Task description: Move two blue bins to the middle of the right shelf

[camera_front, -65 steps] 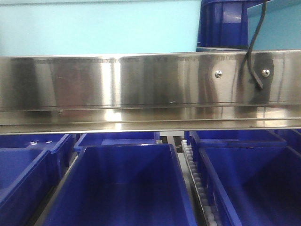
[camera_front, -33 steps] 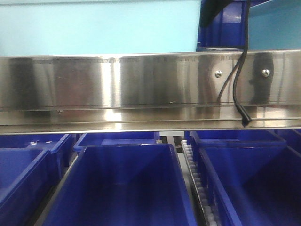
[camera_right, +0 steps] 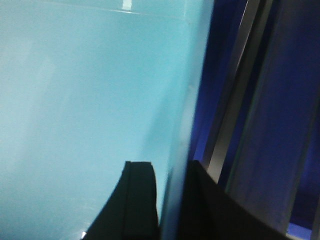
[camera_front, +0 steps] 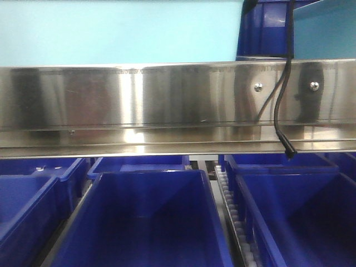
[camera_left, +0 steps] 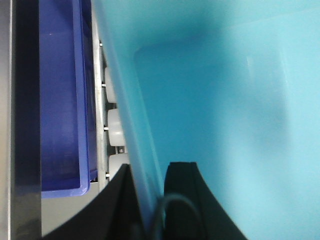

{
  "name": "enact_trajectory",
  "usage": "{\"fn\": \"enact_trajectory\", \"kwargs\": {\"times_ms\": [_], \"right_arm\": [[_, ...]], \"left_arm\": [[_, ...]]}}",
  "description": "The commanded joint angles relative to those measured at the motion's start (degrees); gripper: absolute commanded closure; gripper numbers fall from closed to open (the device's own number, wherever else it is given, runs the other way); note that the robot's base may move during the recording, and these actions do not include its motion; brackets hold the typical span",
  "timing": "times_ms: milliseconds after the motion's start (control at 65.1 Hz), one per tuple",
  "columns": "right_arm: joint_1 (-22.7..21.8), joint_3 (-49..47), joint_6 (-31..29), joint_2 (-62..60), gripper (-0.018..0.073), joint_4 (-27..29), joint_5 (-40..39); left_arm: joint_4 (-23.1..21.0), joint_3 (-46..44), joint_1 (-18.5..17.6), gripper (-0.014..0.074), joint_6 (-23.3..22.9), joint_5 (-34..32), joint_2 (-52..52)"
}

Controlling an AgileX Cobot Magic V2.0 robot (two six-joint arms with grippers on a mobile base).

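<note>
A light blue bin (camera_front: pixel 111 30) fills the upper part of the front view, above the steel shelf rail (camera_front: pixel 167 100). In the left wrist view my left gripper (camera_left: pixel 152 200) is shut on the left wall of the light blue bin (camera_left: pixel 220 100), one black finger on each side. In the right wrist view my right gripper (camera_right: pixel 172 200) is likewise shut on the right wall of the light blue bin (camera_right: pixel 90 90). Only the tip of my right gripper shows in the front view.
Dark blue bins (camera_front: pixel 144 222) (camera_front: pixel 300 211) (camera_front: pixel 22 206) sit in rows on the level below the rail, divided by a white roller track (camera_front: pixel 236 222). Another dark blue bin (camera_front: pixel 264 28) stands at the upper right. A black cable (camera_front: pixel 286 83) hangs across the rail.
The black cable has swung left, its end dropping from the rail's middle to below the lower edge. The dark shape at the top right has risen almost out of view.
</note>
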Motion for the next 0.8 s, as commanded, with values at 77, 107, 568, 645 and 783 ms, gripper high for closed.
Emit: {"fn": "enact_trajectory", "kwargs": {"times_ms": [77, 107, 568, 645, 783], "right_arm": [[0.0, -0.5, -0.9, -1.3, 0.0711, 0.8, -0.3], [0.0, -0.5, -0.8, -1.5, 0.0711, 0.7, -0.3], [0.0, -0.6, -0.4, -12.2, 0.0711, -1.5, -0.3], [0.0, -0.6, -0.3, -14.2, 0.0711, -1.5, -1.1], [0.0, -0.6, -0.3, -18.1, 0.0711, -1.5, -5.4]], "left_arm": [[0.3, -0.2, -0.3, 0.0707, 0.6, -0.1, -0.2], [0.3, -0.2, -0.3, 0.0707, 0.6, 0.0, -0.5], [-2.4, -11.4, -0.3, 0.0707, 0.0, -0.2, -8.3], [-4.6, -14.9, -0.3, 0.0707, 0.0, -0.1, -8.9], [-7.8, -20.6, -0.3, 0.0707, 0.0, -0.1, -9.1]]}}
